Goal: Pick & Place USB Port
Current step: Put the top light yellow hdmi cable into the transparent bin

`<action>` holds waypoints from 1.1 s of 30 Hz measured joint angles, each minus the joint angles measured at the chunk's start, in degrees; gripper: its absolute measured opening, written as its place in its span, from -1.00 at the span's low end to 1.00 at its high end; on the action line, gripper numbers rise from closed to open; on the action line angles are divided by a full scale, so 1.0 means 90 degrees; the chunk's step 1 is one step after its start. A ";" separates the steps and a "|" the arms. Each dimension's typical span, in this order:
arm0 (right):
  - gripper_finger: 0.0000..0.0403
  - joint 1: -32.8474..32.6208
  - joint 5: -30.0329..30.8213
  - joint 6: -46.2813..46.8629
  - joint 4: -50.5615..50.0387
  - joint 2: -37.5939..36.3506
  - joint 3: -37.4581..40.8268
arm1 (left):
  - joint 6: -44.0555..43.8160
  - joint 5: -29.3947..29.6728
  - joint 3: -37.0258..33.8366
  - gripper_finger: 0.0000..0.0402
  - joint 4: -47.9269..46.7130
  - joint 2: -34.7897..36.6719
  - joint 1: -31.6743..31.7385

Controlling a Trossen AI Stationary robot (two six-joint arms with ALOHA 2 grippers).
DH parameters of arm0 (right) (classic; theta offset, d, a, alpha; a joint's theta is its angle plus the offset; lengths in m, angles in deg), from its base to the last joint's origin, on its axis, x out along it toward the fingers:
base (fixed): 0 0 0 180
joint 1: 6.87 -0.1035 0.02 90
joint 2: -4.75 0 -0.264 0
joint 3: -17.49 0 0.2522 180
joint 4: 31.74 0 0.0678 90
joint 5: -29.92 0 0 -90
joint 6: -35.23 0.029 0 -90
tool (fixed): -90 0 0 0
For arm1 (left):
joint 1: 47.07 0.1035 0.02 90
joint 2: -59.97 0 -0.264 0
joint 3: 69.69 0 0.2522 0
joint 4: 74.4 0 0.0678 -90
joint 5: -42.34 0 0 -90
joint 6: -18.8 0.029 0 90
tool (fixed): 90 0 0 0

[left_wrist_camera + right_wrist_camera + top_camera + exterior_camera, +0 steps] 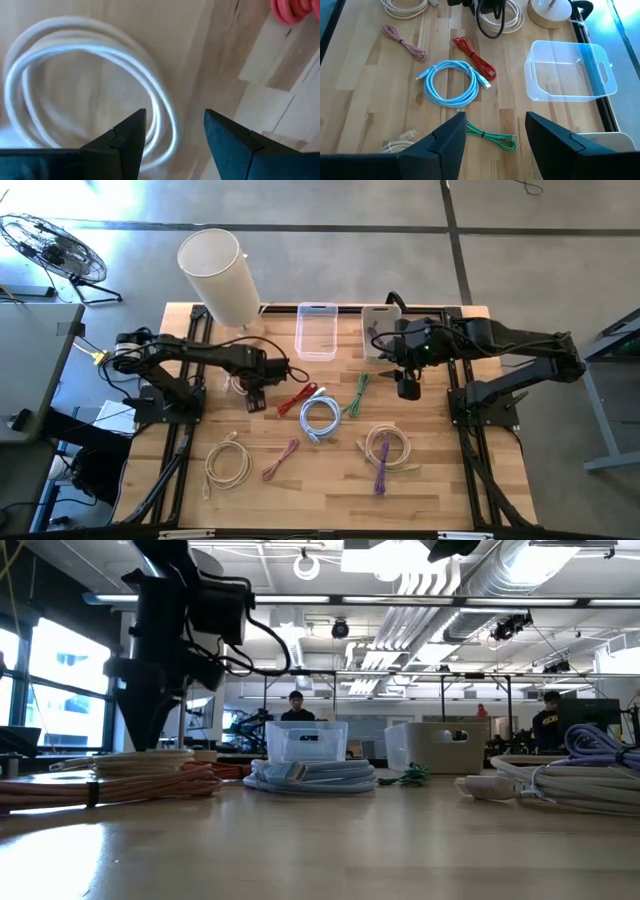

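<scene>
Hovering low over the left side of the table (pixel 440 480), the left gripper (pixel 175 120) points straight down with its 2 dark fingers (pixel 125 142) spread apart and nothing between them. Directly beneath it lies the white cable (pixel 75 47), wound in a loose round coil of several turns, flat on the wood. One side of the coil passes under the gap between the fingers, and whether they touch it cannot be told. Its plug ends are not visible.

Just right of that coil lies the red cable (pixel 297 398), folded into a short bundle. Right of the red one and a little nearer is the light blue cable (pixel 320 418), a neat round coil with pale plugs. The green cable (pixel 357 395) sits beside it on the right, folded into a short narrow bundle.

Along the near side lie a cream coil (pixel 228 463), a thin pink cable (pixel 282 460) and a second cream coil (pixel 388 446) with a purple cable (pixel 381 475) across it.

At the far edge stand the clear bin (pixel 317 330), with nothing inside, and a white bin (pixel 376 320) to its right, partly covered by the right arm. A white cylinder (pixel 220 275) stands at the far left corner.

The right gripper (pixel 408 388) hangs above the table right of the green cable, its fingers partly open and holding nothing.

The low view shows 2 people in the room beyond the table.
</scene>
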 joint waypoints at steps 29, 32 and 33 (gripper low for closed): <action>-0.02 0.0002 0.0002 0.0187 0.0063 0.0002 0.0000 | 0.0612 0.0367 -0.1167 -0.89 0.1186 0.0019 -0.0018; -0.02 0.0002 0.0002 0.0228 0.0061 0.0002 0.0000 | 0.0603 0.0320 -0.1167 -0.93 0.1179 0.0017 -0.0017; -0.02 0.0000 0.0002 0.0236 0.0063 0.0002 0.0000 | 0.0604 0.0265 -0.1162 -0.94 0.1176 0.0024 -0.0014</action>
